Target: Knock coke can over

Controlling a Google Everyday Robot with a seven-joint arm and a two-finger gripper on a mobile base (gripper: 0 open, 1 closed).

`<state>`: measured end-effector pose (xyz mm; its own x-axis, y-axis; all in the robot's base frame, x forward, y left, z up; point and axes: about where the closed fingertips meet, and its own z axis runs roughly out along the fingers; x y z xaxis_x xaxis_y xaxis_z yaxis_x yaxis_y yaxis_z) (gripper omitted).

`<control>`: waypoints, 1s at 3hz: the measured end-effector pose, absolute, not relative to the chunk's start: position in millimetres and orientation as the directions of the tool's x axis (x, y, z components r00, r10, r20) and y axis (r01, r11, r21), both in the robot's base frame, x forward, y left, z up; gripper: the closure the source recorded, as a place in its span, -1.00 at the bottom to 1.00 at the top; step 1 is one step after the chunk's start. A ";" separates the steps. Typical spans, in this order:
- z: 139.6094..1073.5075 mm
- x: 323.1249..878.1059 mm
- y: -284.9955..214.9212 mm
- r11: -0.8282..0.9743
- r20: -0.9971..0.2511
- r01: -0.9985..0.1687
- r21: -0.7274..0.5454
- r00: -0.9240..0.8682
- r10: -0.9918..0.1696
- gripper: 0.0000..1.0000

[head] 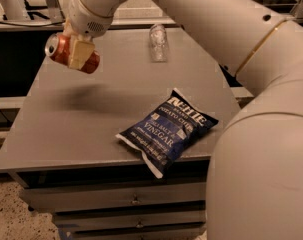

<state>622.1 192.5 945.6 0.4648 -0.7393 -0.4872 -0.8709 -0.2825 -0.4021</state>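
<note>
The gripper point(76, 56) pinches the coke can point(60, 48) across its middle, holding it tipped nearly sideways in the air over the grey table's point(66, 129) left rear, probably to set it down toppled, well apart from the Kettle chip bag point(166, 131)

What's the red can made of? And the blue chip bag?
The coke can, gripped tilted in the end effector above the table, far left, looks like thin painted metal, with a shiny silvery top. The chip bag looks like crinkly plastic film, probably; its printed surface shows creases.
</note>
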 end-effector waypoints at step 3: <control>899.6 595.8 207.3 -0.482 -0.235 -0.783 -0.393 0.592 -0.771 1.00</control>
<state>595.8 207.3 899.6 0.5920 -0.7709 -0.2352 -0.7833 -0.4816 -0.3931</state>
